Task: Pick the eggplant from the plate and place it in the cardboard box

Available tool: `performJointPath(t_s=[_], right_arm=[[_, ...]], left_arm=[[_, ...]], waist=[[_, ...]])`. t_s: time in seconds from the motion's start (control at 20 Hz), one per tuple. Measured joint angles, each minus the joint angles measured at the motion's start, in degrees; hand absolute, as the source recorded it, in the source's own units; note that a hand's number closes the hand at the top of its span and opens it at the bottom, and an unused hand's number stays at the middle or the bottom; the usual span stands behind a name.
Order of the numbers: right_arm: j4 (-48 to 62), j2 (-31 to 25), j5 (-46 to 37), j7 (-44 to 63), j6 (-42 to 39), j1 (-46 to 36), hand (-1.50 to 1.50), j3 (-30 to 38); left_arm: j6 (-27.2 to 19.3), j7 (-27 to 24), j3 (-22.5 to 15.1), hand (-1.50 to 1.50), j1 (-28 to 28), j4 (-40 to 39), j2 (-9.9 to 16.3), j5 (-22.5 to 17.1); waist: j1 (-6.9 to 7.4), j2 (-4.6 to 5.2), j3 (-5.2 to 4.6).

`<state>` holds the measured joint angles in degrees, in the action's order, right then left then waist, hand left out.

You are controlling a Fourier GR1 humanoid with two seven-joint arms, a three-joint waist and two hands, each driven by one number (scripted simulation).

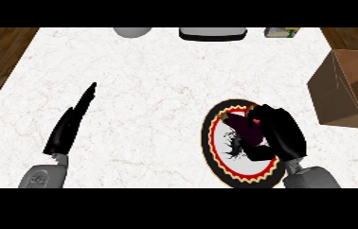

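A dark purple eggplant (245,127) lies on a round plate (222,162) with a red and black patterned rim, at the lower right of the counter. My right hand (283,133) is over the plate's right side, its fingers and thumb curled round the eggplant and hiding much of it. The brown cardboard box (337,88) stands at the counter's right edge, to the upper right of the plate. My left hand (70,124) rests open at the lower left, fingers straight and pointing away, touching nothing.
Along the counter's far edge are a grey rounded object (133,31), a white and dark appliance (212,33) and a small colourful box (281,31). Wooden floor shows beyond the counter's left and right corners.
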<state>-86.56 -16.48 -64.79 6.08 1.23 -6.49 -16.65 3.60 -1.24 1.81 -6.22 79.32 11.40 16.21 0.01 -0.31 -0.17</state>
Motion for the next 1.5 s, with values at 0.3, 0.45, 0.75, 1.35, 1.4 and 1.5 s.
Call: performJointPath(t_s=[0.3, 0.45, 0.75, 1.35, 1.4, 1.5], right_arm=[[-16.94, -2.70, -3.08, 7.82, -8.76, -0.06, 1.50, 1.52], [-25.20, -4.03, -3.47, 11.86, -13.10, -0.48, 1.50, 4.31], [-36.27, -6.53, 0.19, 17.22, -22.05, -1.29, 1.50, 14.31], [-27.29, -13.74, 10.62, 12.68, -25.17, -6.21, 1.50, 37.77], [-25.03, -14.17, 10.42, 11.67, -24.30, -6.37, 1.50, 38.29], [-20.07, -15.37, 10.01, 9.60, -22.77, -6.93, 1.50, 39.30]], left_arm=[[-0.99, -1.75, 0.55, 0.00, -0.10, -1.78, -0.27, 0.60], [-0.70, -2.65, 0.86, 0.00, 0.40, -2.53, 0.07, 0.53], [-0.22, -1.51, 1.45, 0.00, -0.86, -2.14, 0.18, 0.08], [0.09, -1.05, 1.07, 0.00, -1.23, -1.59, -0.40, 0.79], [0.67, -0.93, 1.54, 0.00, -1.96, -2.00, 0.01, 0.37], [0.56, -0.73, 1.35, 0.00, -1.87, -1.81, -0.30, 0.60]], waist=[[-0.65, 0.04, 0.07], [-0.81, 0.00, 0.07], [-0.67, 0.10, 0.10], [-0.08, 0.29, 0.16], [-0.05, 0.31, 0.16], [0.08, 0.35, 0.17]])
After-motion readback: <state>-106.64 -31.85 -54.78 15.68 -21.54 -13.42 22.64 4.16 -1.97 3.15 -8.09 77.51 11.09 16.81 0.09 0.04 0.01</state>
